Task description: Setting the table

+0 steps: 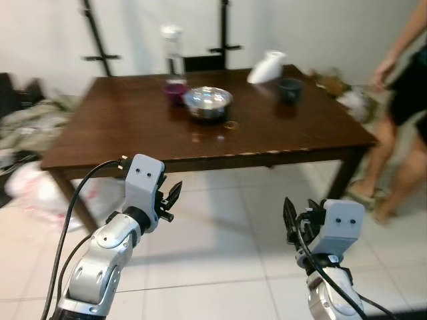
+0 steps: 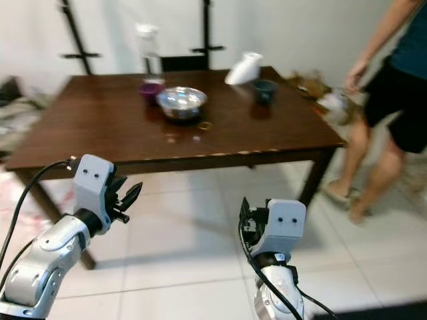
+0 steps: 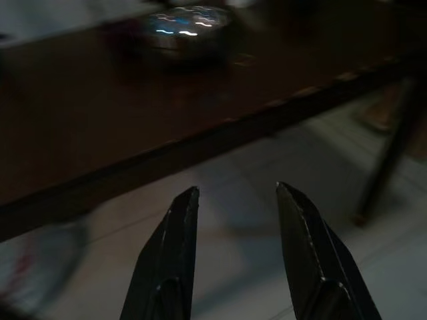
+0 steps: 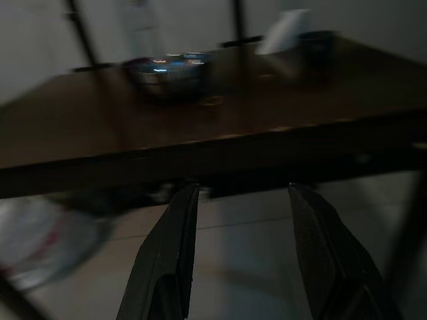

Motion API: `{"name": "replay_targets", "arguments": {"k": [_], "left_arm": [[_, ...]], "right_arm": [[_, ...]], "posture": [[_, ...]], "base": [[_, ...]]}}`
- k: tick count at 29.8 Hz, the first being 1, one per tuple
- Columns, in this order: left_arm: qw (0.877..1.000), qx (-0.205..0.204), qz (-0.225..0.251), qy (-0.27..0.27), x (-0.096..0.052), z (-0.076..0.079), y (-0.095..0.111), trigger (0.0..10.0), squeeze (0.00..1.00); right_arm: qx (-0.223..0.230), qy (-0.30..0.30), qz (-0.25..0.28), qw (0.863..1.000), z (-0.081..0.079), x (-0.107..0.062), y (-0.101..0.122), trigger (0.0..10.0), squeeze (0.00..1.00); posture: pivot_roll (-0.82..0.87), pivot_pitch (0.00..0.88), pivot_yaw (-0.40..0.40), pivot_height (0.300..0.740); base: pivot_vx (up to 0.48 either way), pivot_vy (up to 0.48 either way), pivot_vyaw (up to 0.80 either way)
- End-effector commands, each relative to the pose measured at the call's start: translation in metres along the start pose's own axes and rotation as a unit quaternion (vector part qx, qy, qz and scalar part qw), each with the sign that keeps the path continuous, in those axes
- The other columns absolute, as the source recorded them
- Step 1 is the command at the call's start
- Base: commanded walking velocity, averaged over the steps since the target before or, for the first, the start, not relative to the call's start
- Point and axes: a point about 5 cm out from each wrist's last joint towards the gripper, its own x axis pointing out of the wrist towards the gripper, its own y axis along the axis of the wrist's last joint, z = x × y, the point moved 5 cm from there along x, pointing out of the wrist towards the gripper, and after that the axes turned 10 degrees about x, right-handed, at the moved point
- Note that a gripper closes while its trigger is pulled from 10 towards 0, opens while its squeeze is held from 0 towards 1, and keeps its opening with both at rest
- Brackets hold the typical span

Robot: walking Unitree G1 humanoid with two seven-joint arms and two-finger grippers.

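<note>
Where the dark brown wooden surface spans the upper centre of the frame, a shiny round steel bowl sits mid-top, beside a small purple cup, a dark teal bowl and a tilted white jug. Left gripper and right gripper hover over floor tiles, jaws parted, holding nothing. A person stands at upper right.

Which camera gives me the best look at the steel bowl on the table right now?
The left eye view: the steel bowl sits near mid-frame on the table, well lit, with its rim and sides clear. The right eye view shows it about as well. Both wrist views show it far off, dark and blurred beyond the open fingers.
</note>
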Motion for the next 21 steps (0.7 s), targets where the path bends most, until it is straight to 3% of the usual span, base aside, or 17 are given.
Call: {"name": "replay_targets", "arguments": {"k": [1,11,21], "left_arm": [[1.000,-0.002,-0.017,0.003,0.000,-0.002,-0.007,10.0,0.00],[0.998,0.032,-0.043,0.045,0.002,-0.010,-0.017,10.0,0.00],[0.995,0.045,-0.052,0.073,0.002,-0.014,-0.020,10.0,0.00]], "right_arm": [[0.010,-0.002,-0.008,1.000,0.001,-0.001,-0.003,10.0,0.00],[0.011,0.011,-0.013,1.000,-0.003,-0.002,-0.005,10.0,0.00],[0.020,0.066,-0.016,0.997,-0.022,-0.004,-0.007,10.0,0.00]], "posture": [[0.04,0.104,0.109,0.740],[0.04,0.108,0.109,0.740],[0.05,0.107,0.112,0.740]], "base": [[0.000,0.000,0.00],[0.000,0.000,0.72],[0.000,0.000,0.80]]}}
